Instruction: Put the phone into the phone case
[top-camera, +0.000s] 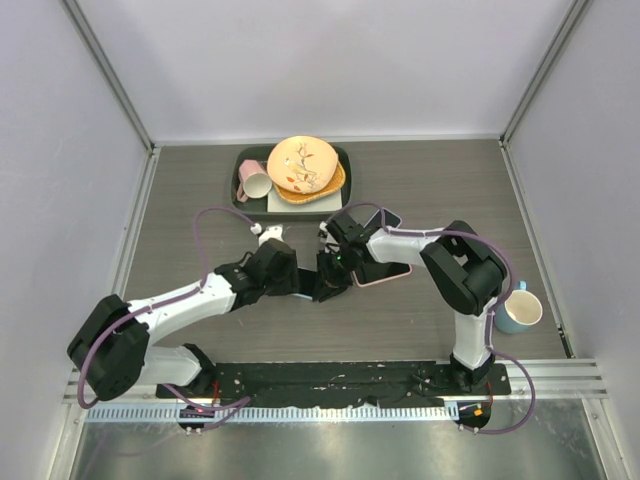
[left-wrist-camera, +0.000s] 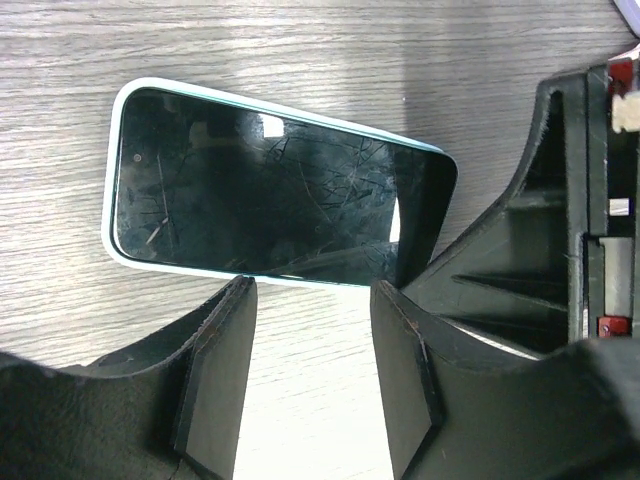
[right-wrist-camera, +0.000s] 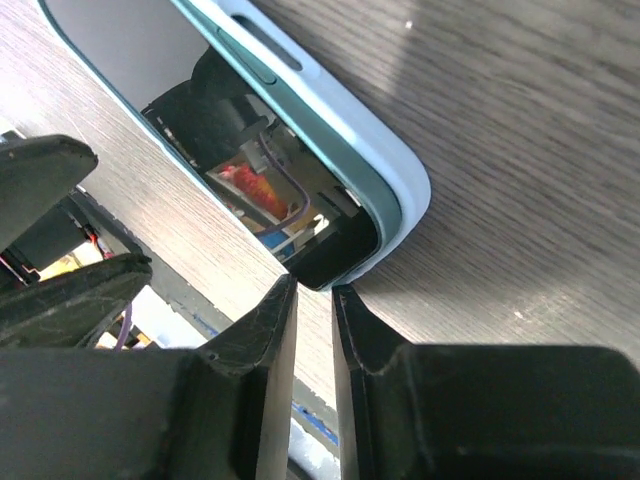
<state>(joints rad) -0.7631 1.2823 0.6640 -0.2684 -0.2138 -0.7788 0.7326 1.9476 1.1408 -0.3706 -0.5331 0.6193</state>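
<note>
The left tool (left-wrist-camera: 312, 292) is held open, its two black fingers (left-wrist-camera: 215, 370) spread apart with nothing caught between them. Just beyond the fingertips the phone (left-wrist-camera: 260, 190) is seen, laid flat and screen-up on the wooden surface (left-wrist-camera: 300, 50), one long edge right at the tips. The dark, scratched glass is framed by the pale rim of the phone case (right-wrist-camera: 400, 195) along both long edges and around the short end on the left finger's side, so there the phone looks to be sitting inside it. The other short end is met by the right tool (right-wrist-camera: 314, 292), and whether that end is fully seated cannot be told.

The right tool is held almost closed. Only a thin slit is seen between its fingers, with nothing inside it. The rounded corner of the case is found just past its tips, touching or very nearly so.

From above, the two tools are seen nose to nose mid-surface, with the phone mostly hidden beneath them. Well apart from both, at the far end, a dark tray (top-camera: 240, 170) is set, with stacked plates (top-camera: 303, 165) and a pink cup (top-camera: 255, 183) in it. Well to the right of the right tool, past its arm, a blue mug (top-camera: 520, 312) is stood upright.
</note>
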